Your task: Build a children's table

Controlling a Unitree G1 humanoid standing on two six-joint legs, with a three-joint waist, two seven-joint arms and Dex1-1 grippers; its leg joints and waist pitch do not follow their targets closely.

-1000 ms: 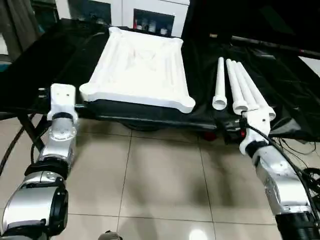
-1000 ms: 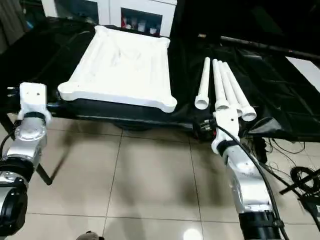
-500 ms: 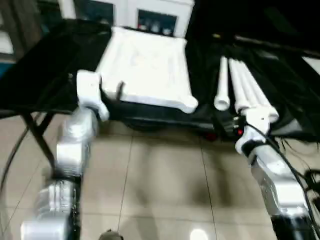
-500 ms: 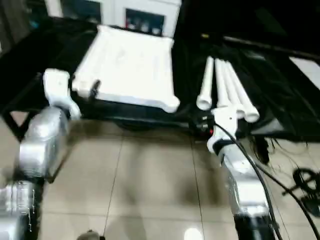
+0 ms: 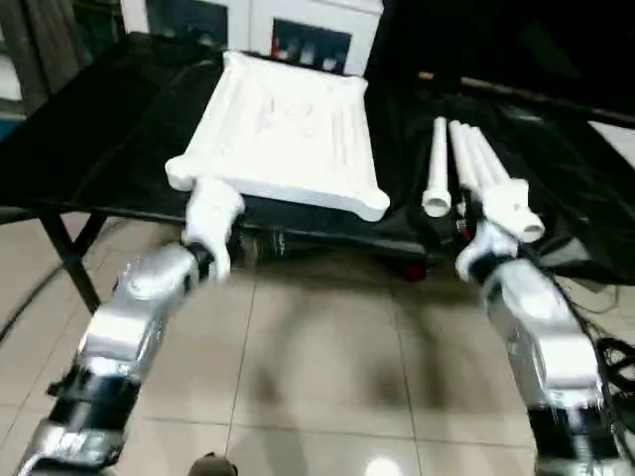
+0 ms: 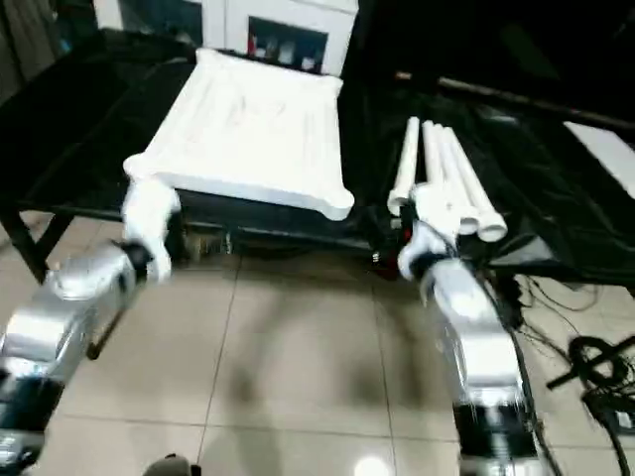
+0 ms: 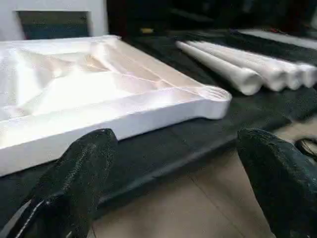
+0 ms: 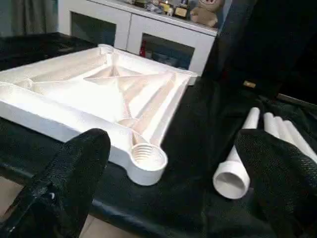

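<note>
While I look down over my silver forearms, a black-draped tabletop (image 5: 119, 129) spans the scene ahead, with beige floor tiles (image 5: 327, 377) below its near edge.

On my left, my left claw (image 7: 173, 188) is released, its two black fingers (image 7: 74, 183) spread wide with nothing between them. It sits at the tabletop's near edge, just in front of the table top's near left corner.

The children's table lies in pieces. Its white table top (image 5: 288, 129) rests upside down on the cloth, left of centre, ribbed underside facing up. Its long axis runs away from me, from the near edge toward the white cabinets (image 5: 298, 30) at the back. A round threaded socket (image 8: 146, 156) sits at its near right corner.

To the right of it, apart from it, four white tubular legs (image 5: 471, 174) lie side by side, the leftmost set apart from the other three by a gap. Their long axes also run away from me, fanning slightly, with open ends pointing toward me at the near edge.

Farther right, my right claw (image 8: 173, 183) is released as well, black fingers (image 8: 74, 173) wide apart and empty, just at the near ends of the legs.
</note>
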